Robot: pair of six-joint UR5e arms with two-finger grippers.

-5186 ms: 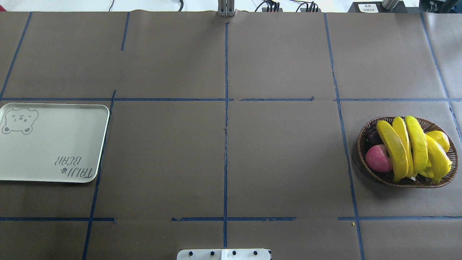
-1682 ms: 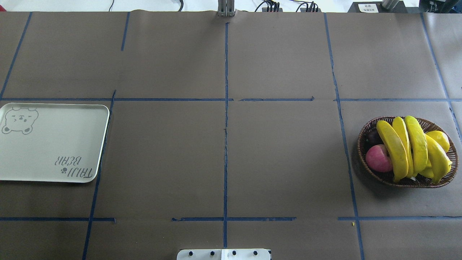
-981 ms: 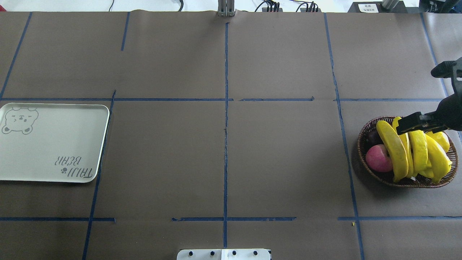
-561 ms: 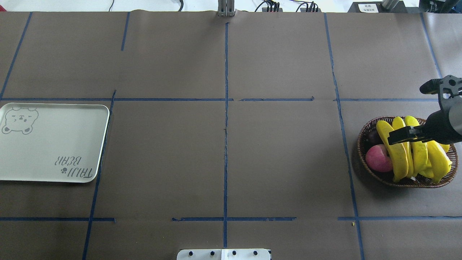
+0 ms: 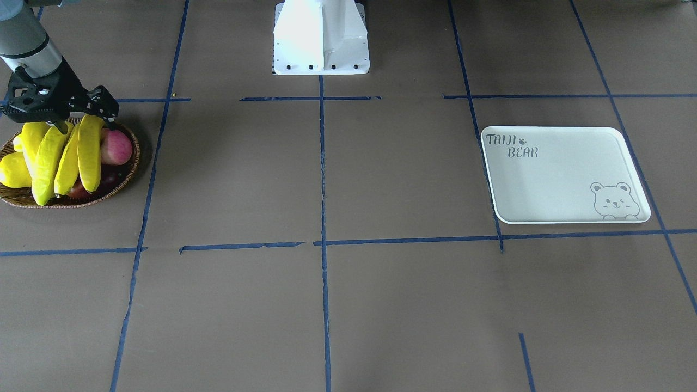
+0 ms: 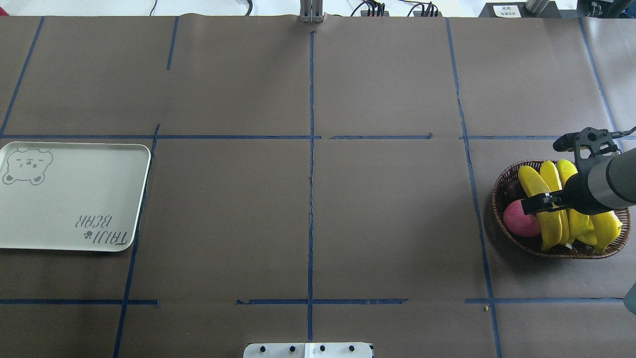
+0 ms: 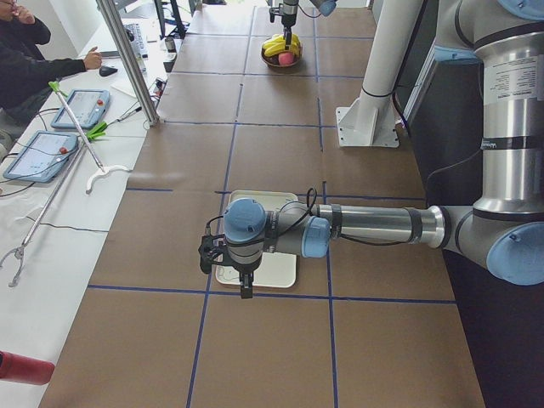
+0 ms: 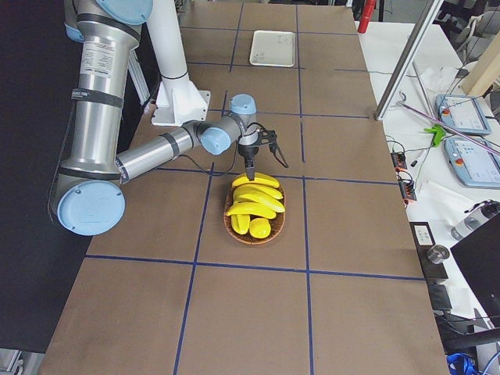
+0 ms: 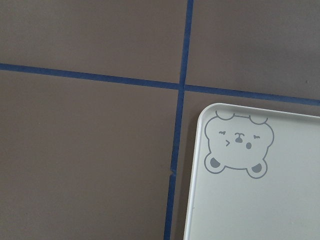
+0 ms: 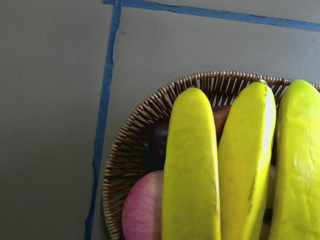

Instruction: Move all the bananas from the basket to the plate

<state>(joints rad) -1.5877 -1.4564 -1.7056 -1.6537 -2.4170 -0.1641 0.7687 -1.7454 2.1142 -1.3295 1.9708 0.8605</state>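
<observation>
The brown papered table (image 5: 326, 305) with its blue tape lines fills my screens. The pale plate (image 5: 566, 169) lies well away from the right gripper's fingers, at the far end of the table from them, and has nothing on it. It sits under the left gripper (image 7: 227, 274), whose wrist camera looks down on the plate's bear corner. I see that gripper only from the side, so I cannot tell how its fingers stand.

The wicker basket (image 5: 129, 171) is directly below the right gripper (image 5: 60, 111). All four bananas (image 5: 90, 152) lie side by side in it, running lengthwise beneath the fingers. The right gripper hangs over the middle of their length with its fingers spread apart and nothing between them. I can't make out whether a fingertip touches a banana. A pink apple (image 5: 116, 147) sits in the basket just beside the finger nearer the table's middle.
</observation>
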